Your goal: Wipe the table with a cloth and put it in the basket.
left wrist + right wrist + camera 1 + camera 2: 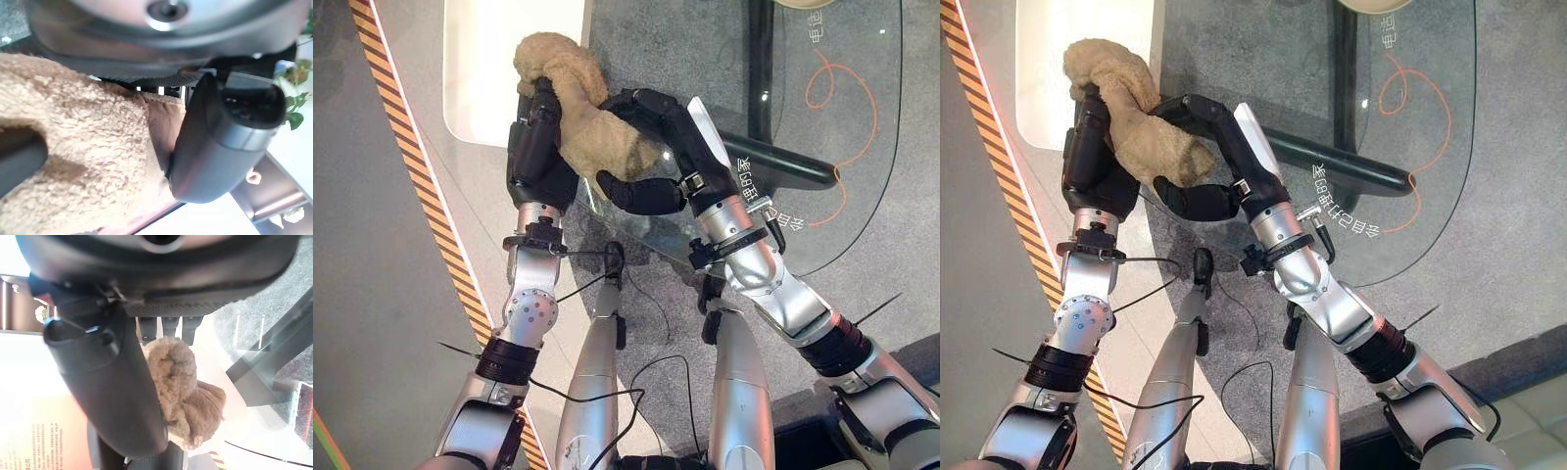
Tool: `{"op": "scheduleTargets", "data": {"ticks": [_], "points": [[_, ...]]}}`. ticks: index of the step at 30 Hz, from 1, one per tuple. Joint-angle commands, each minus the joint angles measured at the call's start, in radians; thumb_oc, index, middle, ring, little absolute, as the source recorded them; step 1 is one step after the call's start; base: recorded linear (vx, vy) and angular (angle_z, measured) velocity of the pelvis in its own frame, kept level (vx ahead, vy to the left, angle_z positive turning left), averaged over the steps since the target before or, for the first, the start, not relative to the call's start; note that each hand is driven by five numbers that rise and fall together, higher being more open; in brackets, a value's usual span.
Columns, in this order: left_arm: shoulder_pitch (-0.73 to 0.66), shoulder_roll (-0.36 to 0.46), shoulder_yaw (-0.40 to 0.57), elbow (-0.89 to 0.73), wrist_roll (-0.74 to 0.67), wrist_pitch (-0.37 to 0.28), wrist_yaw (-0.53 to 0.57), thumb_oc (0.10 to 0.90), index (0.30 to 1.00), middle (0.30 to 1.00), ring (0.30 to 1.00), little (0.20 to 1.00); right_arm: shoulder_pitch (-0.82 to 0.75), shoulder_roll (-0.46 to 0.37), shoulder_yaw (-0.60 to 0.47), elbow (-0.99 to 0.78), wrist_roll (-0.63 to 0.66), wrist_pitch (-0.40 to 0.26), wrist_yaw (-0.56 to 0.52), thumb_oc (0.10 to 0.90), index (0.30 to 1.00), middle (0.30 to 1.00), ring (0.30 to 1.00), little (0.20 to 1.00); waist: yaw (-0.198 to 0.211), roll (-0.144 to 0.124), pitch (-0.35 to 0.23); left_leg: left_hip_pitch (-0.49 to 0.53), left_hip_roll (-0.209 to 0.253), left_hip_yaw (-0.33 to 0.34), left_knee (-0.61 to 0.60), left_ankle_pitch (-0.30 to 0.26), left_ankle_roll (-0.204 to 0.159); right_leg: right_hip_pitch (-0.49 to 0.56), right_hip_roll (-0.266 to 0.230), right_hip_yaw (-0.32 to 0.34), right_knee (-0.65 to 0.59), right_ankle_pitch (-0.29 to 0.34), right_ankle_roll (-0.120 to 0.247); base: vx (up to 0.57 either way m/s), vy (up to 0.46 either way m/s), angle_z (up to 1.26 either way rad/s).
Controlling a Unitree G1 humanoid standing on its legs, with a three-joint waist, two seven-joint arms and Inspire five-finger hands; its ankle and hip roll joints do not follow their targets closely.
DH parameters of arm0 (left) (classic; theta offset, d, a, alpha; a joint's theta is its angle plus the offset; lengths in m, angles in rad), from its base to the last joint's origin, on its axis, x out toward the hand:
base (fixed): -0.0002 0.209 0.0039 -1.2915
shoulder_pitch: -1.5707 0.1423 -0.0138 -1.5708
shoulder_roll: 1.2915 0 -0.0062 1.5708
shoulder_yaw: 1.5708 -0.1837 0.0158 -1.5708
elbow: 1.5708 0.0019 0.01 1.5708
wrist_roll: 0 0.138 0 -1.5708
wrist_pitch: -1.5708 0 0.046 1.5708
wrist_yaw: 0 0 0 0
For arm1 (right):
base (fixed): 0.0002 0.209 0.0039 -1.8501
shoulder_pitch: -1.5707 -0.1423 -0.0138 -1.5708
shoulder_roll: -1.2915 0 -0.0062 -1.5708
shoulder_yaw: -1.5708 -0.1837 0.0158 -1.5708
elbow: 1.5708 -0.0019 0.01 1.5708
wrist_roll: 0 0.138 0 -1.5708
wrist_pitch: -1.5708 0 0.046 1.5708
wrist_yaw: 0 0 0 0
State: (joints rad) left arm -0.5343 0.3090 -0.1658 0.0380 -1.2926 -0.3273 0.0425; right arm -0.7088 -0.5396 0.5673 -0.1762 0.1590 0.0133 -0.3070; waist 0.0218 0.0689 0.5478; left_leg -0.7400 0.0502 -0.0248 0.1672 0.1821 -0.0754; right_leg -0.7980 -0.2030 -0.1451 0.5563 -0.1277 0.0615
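You have one cloth [582,122], a tan fleecy bundle, held up in your left hand over the edge of the glass counter [842,147]. Your left hand [536,147] has its fingers curled round the cloth's upper end. Your right hand [656,147] is open beside the lower end. The two hands sit just beside each other.

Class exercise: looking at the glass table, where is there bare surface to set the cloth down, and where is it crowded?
Free: the glass table between the orange line and the dark bar beneath. Crowded: the near corner, where the left robot hand clutches the tan cloth and the right robot hand is open beside it.
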Motion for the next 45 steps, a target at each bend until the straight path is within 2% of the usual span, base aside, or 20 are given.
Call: {"op": "scheduleTargets", "data": {"ticks": [1,11,22,31,38,41,45], "points": [[-0.095,0.008,0.054,-0.203,0.120,-0.177,0.033,0.100,0.300,0.300,0.300,0.200,-0.166,0.057,-0.044,-0.078,-0.021,-0.074,-0.006,0.800,0.900,0.900,0.900,0.900,0.032,-0.038,-0.028,-0.002,-0.056,0.031,0.118,-0.154,0.041,0.069,0.043,0.007,-0.230,0.117,0.017,0.00,0.000,0.00],[-0.143,0.001,0.101,-0.185,0.276,-0.259,0.207,0.100,0.300,0.300,0.300,0.200,-0.195,0.077,-0.054,-0.052,-0.015,-0.066,-0.019,0.800,0.900,0.900,0.900,0.900,0.036,-0.037,-0.028,0.000,-0.057,0.031,0.122,-0.153,0.034,0.071,0.044,0.008,-0.223,0.110,0.015,0.00,0.000,0.00],[-0.199,0.011,0.128,-0.142,0.411,-0.302,0.299,0.100,0.300,0.300,0.300,0.200,-0.202,0.082,-0.070,-0.011,-0.049,-0.073,-0.089,0.800,0.900,0.900,0.900,0.900,0.029,-0.036,-0.028,0.012,-0.054,0.037,0.121,-0.154,0.027,0.076,0.045,0.014,-0.215,0.105,0.014,0.00,0.000,0.00],[-0.243,0.042,0.156,-0.077,0.551,-0.355,0.371,0.100,0.300,0.300,0.300,0.200,-0.136,0.038,-0.185,0.111,-0.106,-0.136,-0.258,0.800,0.900,0.900,0.900,0.900,-0.001,-0.033,-0.028,0.015,-0.045,0.049,0.124,-0.161,0.023,0.068,0.045,0.031,-0.208,0.104,0.018,-0.01,0.040,-0.01],[-0.267,0.080,0.178,-0.034,0.633,-0.370,0.431,0.100,0.300,0.300,0.300,0.200,-0.060,0.011,-0.268,0.220,-0.133,-0.190,-0.370,0.800,0.900,0.900,0.900,0.900,-0.024,-0.031,-0.028,0.017,-0.041,0.056,0.127,-0.169,0.024,0.062,0.046,0.045,-0.205,0.104,0.022,0.00,0.022,-0.03],[-0.296,0.113,0.184,0.017,0.678,-0.384,0.464,0.100,0.300,0.300,0.300,0.200,-0.039,-0.019,-0.308,0.322,-0.113,-0.191,-0.471,0.800,0.900,0.900,0.900,0.900,-0.036,-0.026,-0.028,0.021,-0.038,0.062,0.127,-0.173,0.021,0.062,0.046,0.053,-0.206,0.105,0.023,0.00,0.041,-0.05],[-0.332,0.147,0.182,0.082,0.706,-0.398,0.499,0.100,0.300,0.300,0.300,0.200,-0.041,-0.054,-0.335,0.436,-0.061,-0.202,-0.550,0.800,0.900,0.900,0.900,0.900,-0.043,-0.020,-0.028,0.027,-0.035,0.068,0.121,-0.175,0.018,0.065,0.046,0.057,-0.213,0.104,0.024,0.00,0.041,-0.07]]}}
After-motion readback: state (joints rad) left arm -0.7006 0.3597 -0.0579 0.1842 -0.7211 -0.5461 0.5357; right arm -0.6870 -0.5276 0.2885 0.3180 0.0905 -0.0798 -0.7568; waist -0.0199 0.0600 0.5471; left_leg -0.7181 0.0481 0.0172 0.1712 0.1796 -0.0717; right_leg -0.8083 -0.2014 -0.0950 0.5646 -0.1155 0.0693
